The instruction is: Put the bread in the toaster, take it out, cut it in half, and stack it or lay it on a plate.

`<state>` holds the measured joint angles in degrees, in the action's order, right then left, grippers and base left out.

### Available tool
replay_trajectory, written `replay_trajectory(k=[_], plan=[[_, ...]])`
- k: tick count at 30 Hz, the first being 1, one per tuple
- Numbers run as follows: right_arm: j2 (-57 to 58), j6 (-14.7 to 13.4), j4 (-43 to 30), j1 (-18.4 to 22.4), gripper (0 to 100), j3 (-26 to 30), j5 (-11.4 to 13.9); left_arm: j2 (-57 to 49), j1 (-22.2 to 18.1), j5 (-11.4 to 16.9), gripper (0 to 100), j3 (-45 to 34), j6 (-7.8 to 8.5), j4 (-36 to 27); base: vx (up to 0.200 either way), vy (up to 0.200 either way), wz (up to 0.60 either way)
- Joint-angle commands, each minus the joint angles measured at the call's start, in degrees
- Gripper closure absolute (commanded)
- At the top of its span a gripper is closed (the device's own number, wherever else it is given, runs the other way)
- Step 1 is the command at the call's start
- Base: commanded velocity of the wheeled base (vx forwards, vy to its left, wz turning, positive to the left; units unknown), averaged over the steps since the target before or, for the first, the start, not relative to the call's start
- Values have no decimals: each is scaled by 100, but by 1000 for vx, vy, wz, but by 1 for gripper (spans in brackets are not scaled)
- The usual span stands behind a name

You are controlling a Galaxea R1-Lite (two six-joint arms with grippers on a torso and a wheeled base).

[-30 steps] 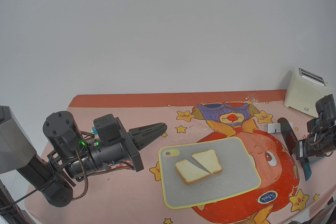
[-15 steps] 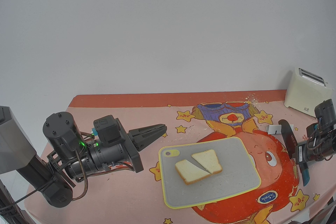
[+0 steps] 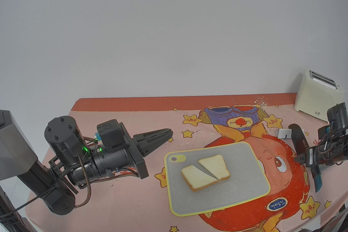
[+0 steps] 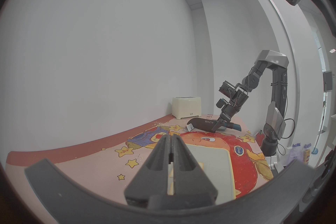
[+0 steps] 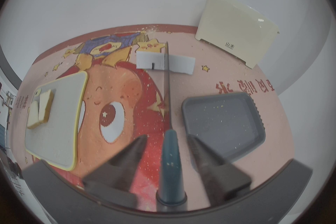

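Bread (image 3: 197,177), head view: two cut halves close together on cutting board (image 3: 239,185), mid-table. Left gripper (image 3: 169,132) above table at board's 10 o'clock. Knife (image 3: 298,138) at board's 3 o'clock. Toaster (image 3: 317,96) at 2 o'clock, far corner.

Left wrist view: left gripper (image 4: 171,138) fingers (image 4: 182,156) pressed together, nothing between.

Right wrist view: right gripper (image 5: 167,137) fingers (image 5: 129,161) spread either side of knife (image 5: 170,161) handle, gap on each side. Grey tray (image 5: 257,119) just beside knife.

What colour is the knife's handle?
Teal; the knife handle shows best in the right wrist view.
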<state>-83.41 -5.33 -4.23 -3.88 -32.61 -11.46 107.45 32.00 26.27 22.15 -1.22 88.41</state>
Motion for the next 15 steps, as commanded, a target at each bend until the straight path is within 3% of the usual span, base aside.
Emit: replay_trajectory(k=[1,9,12,15], plan=[[35,5,28,54,0,27,3,4,-1,1,100,0,-1,1,0,0,0],[598,23,142,80,0,-61,12,-22,-10,18,100,9,-1,1,0,0,0],[1353,41,590,-192,0,-17,91,-13,-18,10,100,9,-1,1,0,0,0],[1714,-30,1021,-860,0,79,205,-22,-36,1,100,9,-1,10,0,0,0]])
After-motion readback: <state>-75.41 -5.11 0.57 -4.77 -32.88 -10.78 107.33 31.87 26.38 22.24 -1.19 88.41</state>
